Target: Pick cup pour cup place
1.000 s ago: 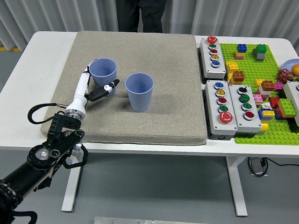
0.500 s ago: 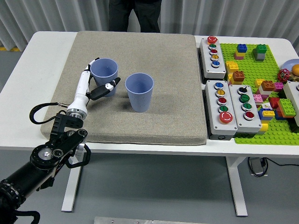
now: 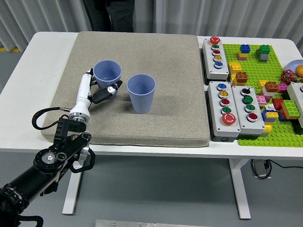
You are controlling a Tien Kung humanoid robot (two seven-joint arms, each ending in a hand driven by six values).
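Observation:
Two blue-grey cups stand upright on a beige mat [image 3: 165, 61]. The left cup [image 3: 108, 72] is near the mat's left side, and the right cup [image 3: 141, 92] stands a short way to its right. My left hand [image 3: 98, 85], with a white wrist and black fingertips, comes up from the lower left. Its fingers close around the lower part of the left cup, thumb at the front and the other fingers behind the left side. The cup still looks to be resting on the mat. My right hand is out of view.
Two grey button boxes [image 3: 232, 109] and a third [image 3: 216, 52] lie right of the mat, beside a green brick plate [image 3: 255, 71] with several coloured bricks. A person [image 3: 106, 14] in dark clothes stands at the far edge.
The left hand and the left cup have shifted slightly right, toward the other cup. The person at the far side has stepped left.

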